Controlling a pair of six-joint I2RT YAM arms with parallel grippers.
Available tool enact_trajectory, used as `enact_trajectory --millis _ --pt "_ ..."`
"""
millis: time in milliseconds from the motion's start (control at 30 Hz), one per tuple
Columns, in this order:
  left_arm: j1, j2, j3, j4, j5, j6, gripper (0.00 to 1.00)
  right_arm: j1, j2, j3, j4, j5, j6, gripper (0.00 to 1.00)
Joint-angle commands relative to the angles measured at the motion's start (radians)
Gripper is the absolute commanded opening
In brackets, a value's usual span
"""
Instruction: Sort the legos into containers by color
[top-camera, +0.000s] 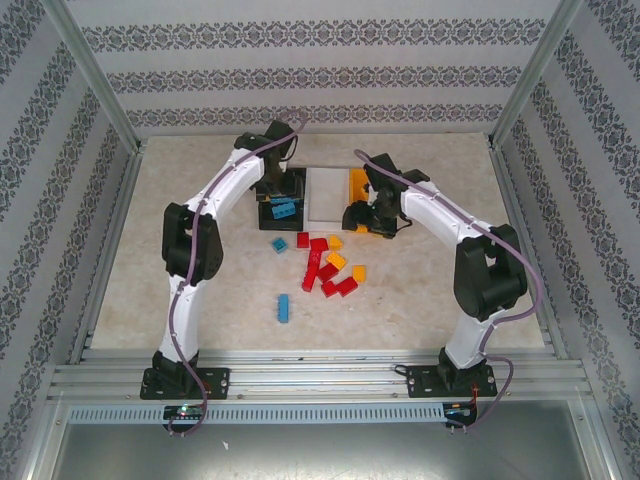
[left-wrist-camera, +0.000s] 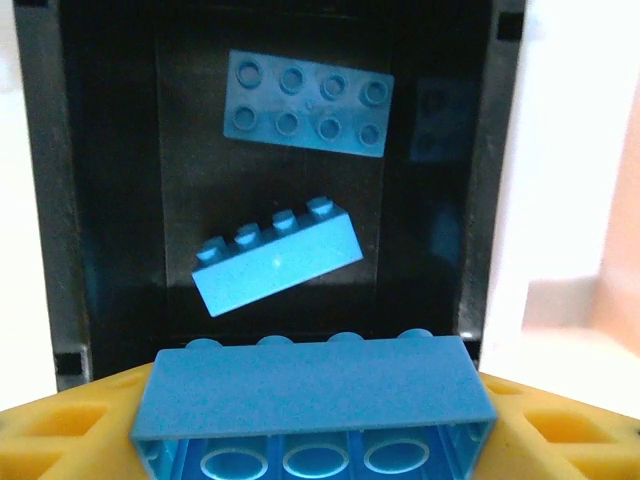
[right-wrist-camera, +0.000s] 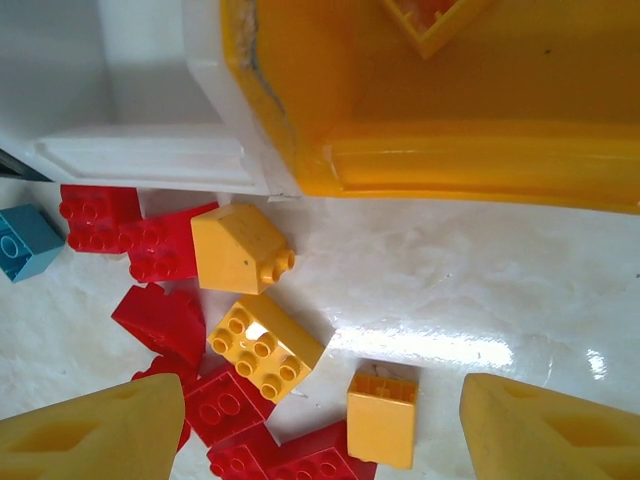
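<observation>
Over the black bin (left-wrist-camera: 110, 200), left gripper (left-wrist-camera: 315, 445) jaws clamp a light-blue brick (left-wrist-camera: 310, 395) by its ends, above two blue bricks (left-wrist-camera: 278, 265) inside; right gripper (right-wrist-camera: 320, 428) jaws wide over orange-yellow bricks (right-wrist-camera: 265, 345) on the surface (right-wrist-camera: 480, 270).

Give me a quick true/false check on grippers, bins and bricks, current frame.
1. The left gripper holds a light blue brick over the black bin. True.
2. The black bin holds red bricks. False: two light blue bricks lie in it.
3. The right gripper is shut on a yellow brick. False: it is open and holds nothing.
4. Red bricks lie loose on the table. True.
5. The white bin stands between the black bin and the orange-yellow bin. True.
</observation>
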Motion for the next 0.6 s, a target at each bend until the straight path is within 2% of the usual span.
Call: enact_trajectory --millis 0,300,567 --pt "0.021 0.034 0.051 -0.065 -0.001 0.017 0.68 -0.009 -0.011 0.007 -0.001 -0.015 0.015 0.74" --pt "0.031 0.049 0.076 -0.079 0.011 0.011 0.78 0.009 0.034 0.04 -0.035 -0.063 -0.024 0.74" --pt "0.031 -0.027 0.006 -0.067 0.008 0.004 0.8 0.043 -0.018 -0.082 -0.105 -0.036 -0.121 0.72"
